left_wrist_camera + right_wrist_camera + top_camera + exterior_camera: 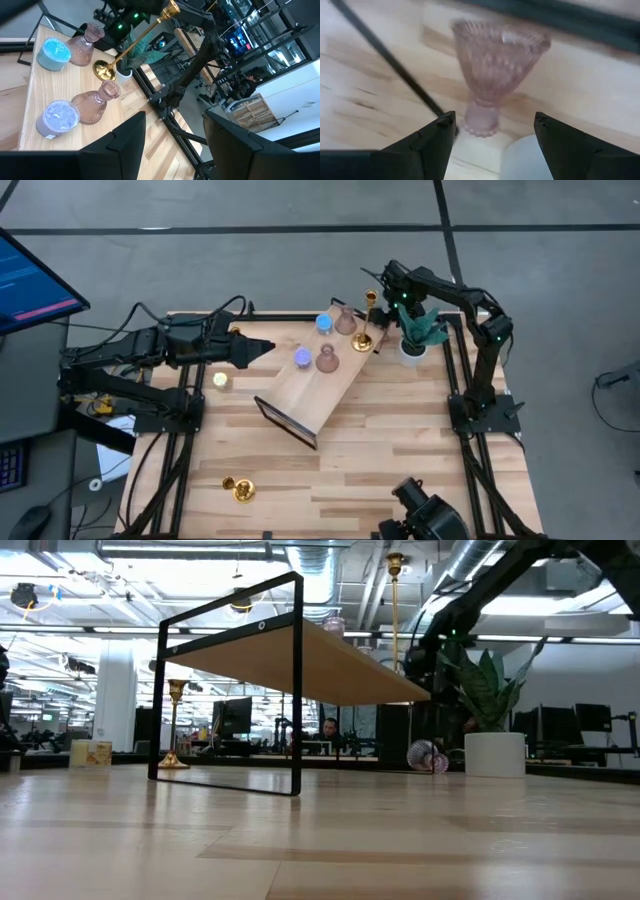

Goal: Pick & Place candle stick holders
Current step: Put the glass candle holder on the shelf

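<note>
A tilted wooden shelf (pixel 310 385) holds a blue holder (pixel 324 322), a violet one (pixel 302 357), two pink ones (pixel 345 322) (pixel 327 360) and a tall gold stemmed one (pixel 363 340). A third pink ribbed holder (pixel 492 65) lies on its side on the table by the white pot. My right gripper (pixel 495 120) is open above it, a finger on either side, not touching. My left gripper (pixel 262 350) is open and empty at the shelf's left side, facing the holders (pixel 92 105). A yellow holder (pixel 220 379) and a gold one (pixel 240 488) rest on the table.
The white-potted green plant (pixel 415 335) stands at the far right, close to my right gripper. The shelf's black frame (pixel 297 680) stands on the table's middle. Another gold stemmed holder (pixel 175 725) stands on the table seen through the frame in the low view.
</note>
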You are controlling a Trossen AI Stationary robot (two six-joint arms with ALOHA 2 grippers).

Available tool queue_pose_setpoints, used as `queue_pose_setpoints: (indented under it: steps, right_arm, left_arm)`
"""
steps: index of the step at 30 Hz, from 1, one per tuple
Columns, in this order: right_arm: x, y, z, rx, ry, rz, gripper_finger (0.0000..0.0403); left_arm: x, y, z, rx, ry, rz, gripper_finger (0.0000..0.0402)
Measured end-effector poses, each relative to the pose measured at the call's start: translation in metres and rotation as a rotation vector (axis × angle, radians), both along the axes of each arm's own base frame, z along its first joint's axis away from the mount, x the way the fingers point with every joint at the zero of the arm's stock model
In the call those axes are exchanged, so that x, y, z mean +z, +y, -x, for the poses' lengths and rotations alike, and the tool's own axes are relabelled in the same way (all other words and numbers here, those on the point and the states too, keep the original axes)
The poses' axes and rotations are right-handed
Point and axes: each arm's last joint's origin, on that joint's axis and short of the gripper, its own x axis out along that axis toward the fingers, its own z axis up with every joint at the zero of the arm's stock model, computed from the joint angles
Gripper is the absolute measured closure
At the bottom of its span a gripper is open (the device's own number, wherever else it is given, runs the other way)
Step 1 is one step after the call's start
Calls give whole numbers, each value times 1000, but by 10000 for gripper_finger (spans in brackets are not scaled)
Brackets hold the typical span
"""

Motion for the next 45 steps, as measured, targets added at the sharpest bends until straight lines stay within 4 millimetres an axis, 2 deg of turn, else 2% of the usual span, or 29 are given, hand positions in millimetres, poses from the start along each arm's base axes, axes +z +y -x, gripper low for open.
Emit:
queue_pose_setpoints:
  steps: [2, 9, 13, 22, 26, 33, 45]
  right_arm:
    - [-11, 4, -1, -3, -14, -35, 143]
    - [-31, 7, 1, -38, -54, -40, 143]
    - [-33, 6, 0, -40, -66, -19, 143]
    - [-51, 10, 3, -85, -89, -11, 147]
    - [-53, 9, 3, -95, -101, -1, 187]
    - [-52, 8, 2, -84, -113, 14, 312]
    - [-50, 10, 4, -82, -110, -13, 331]
  left_arm:
    - [0, 0, 0, 0, 0, 0, 202]
    - [0, 0, 0, 2, -3, 0, 202]
    - [1, 1, 0, 22, -6, -5, 202]
    - [1, 1, 0, 28, -11, -6, 202]
    - [1, 1, 0, 28, -12, -6, 202]
    - [1, 1, 0, 27, -14, -9, 202]
    - [1, 1, 0, 20, -14, -8, 202]
